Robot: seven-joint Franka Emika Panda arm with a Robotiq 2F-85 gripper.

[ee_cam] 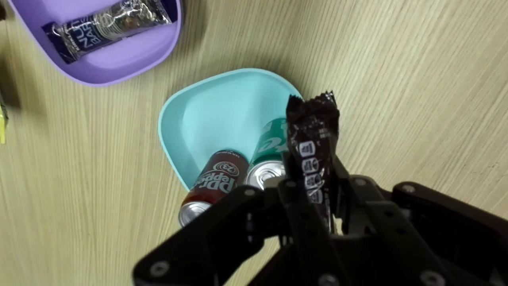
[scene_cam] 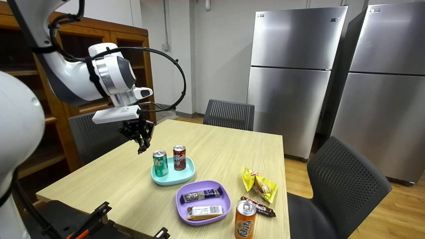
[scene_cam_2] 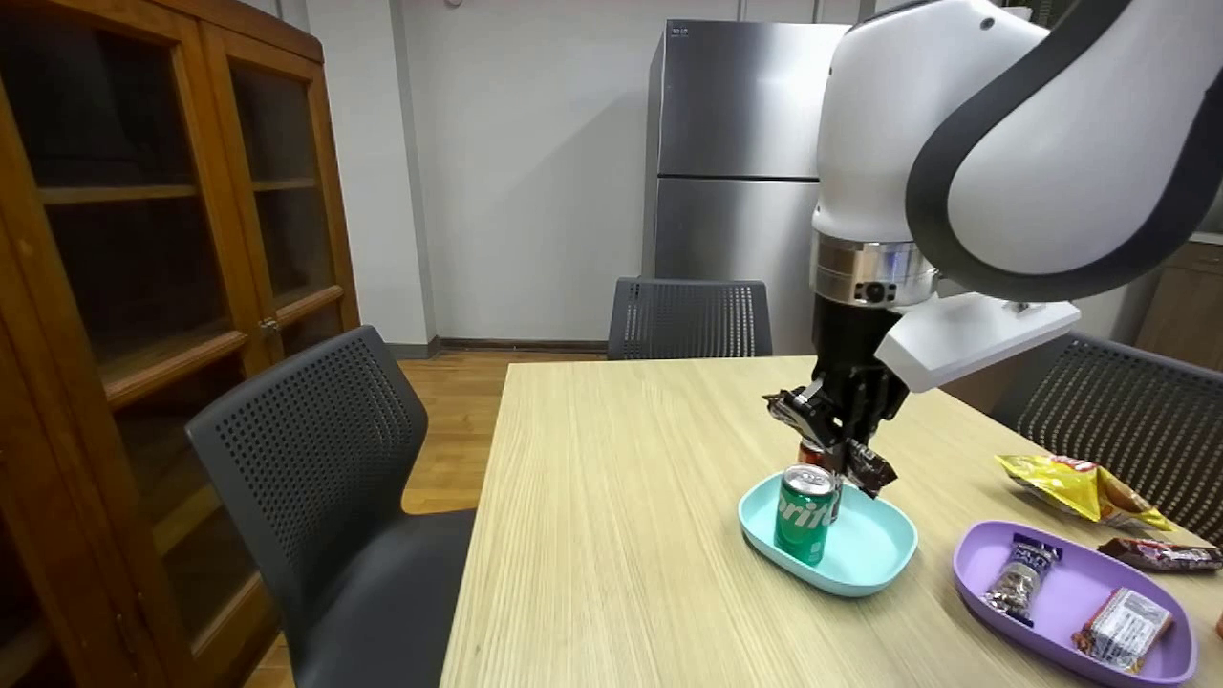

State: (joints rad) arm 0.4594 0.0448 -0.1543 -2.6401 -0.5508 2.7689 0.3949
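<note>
My gripper (ee_cam: 311, 167) is shut on a dark brown wrapped bar (ee_cam: 313, 127), which sticks out past both sides of the fingers in an exterior view (scene_cam_2: 871, 468). The gripper (scene_cam: 142, 141) holds it in the air, above the table. Below is a teal tray (ee_cam: 222, 103) with two upright cans in it. The green Sprite can (scene_cam_2: 803, 521) and the dark red Dr Pepper can (scene_cam: 179, 158) stand near each other. In the wrist view the held bar covers part of the Sprite can (ee_cam: 274, 139). In an exterior view the gripper (scene_cam_2: 841, 435) partly hides the Dr Pepper can.
A purple tray (scene_cam: 202, 185) beside the teal one holds a nut bar (scene_cam: 201, 195) and a white-labelled snack (scene_cam: 205, 211). A yellow bag (scene_cam: 259, 184), a brown-wrapped bar (scene_cam: 262, 207) and an orange Fanta can (scene_cam: 245, 220) are near the table edge. Chairs (scene_cam: 345, 169) surround the table.
</note>
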